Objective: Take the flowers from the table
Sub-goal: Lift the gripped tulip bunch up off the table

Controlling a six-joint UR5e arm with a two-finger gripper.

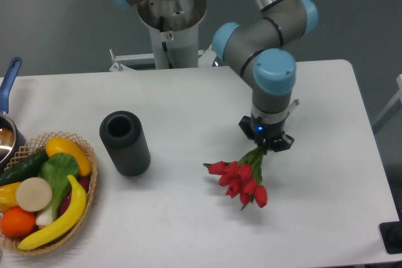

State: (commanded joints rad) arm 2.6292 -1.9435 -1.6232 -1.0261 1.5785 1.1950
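The flowers (242, 180) are a small bunch of red tulips with green stems, right of the middle of the white table (188, 105). The buds point toward the front left and the stems run up to the back right. My gripper (264, 145) points straight down over the stem end. Its fingers are closed around the green stems. The buds hang low, close to the tabletop, with a faint shadow beneath; I cannot tell whether they touch it.
A black cylinder (124, 142) stands left of the middle. A wicker basket (85, 208) with a banana, vegetables and fruit sits at the front left corner. A pot with a blue handle (7, 83) is at the left edge. The robot base (171, 23) stands at the back.
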